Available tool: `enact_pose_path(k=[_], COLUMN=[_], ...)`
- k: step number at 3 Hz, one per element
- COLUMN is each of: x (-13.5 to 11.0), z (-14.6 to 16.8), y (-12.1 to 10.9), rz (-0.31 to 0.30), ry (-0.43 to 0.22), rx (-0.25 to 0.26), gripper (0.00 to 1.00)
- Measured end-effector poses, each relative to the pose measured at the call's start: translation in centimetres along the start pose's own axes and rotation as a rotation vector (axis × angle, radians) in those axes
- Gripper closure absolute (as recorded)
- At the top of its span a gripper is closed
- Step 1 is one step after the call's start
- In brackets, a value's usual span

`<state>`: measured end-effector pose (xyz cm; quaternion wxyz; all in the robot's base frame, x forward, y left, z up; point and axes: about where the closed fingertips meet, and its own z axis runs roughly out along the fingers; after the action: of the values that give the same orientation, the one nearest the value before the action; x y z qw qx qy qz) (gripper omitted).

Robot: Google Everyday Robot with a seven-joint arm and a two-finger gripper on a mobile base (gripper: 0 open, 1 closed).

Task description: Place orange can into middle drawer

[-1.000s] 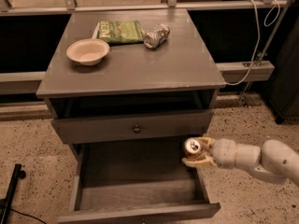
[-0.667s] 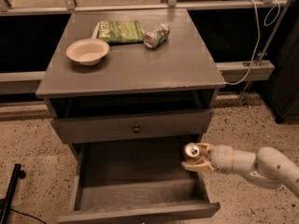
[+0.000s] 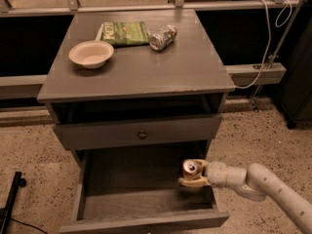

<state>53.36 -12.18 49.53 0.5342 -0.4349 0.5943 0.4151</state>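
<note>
Placement is the step in hand. The claw (image 3: 191, 177) reaches in from the right on a pale arm (image 3: 263, 182) and is closed around the orange can (image 3: 190, 167), gripping it low on its body so that the silver top and pull tab face up toward the camera. The can is inside the outline of the middle drawer (image 3: 146, 222), which is pulled out. It hangs close to the right side wall and nearer the back than the front edge. Whether its base touches the plank floor or hangs just above it cannot be told from this angle.

By my reckoning the task is nearly done. The next move calls for lowering the can until it rests on the floor of the drawer. The claw should then open and draw back to the right without knocking the can over or catching the side wall. Because the can sits so near that wall, a small shift inward first might give safer clearance.

Counted:
- one orange can
- one crushed silver can (image 3: 163, 37)
- one pale bowl (image 3: 91, 54)
- one green packet (image 3: 124, 33)

The last three lie on the table (image 3: 146, 74). There is one open drawer, and above it one shut drawer with a knob (image 3: 142, 135). One claw and one arm are in view.
</note>
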Motion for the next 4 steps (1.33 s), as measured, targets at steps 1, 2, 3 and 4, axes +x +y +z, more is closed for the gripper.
enact_pose_path(k=[1,2,3,4], x=[1.20,1.19,1.19,1.19], z=[1.84,2.21,2.21,2.22], y=[0.69,0.85,0.85,0.85], rz=[-0.004,-0.005,-0.005,-0.005], ry=[0.013,0.012,0.012,0.012], rx=[-0.100,-0.118,-0.118,-0.118], gripper=[0.82,0.58,0.27,0.04])
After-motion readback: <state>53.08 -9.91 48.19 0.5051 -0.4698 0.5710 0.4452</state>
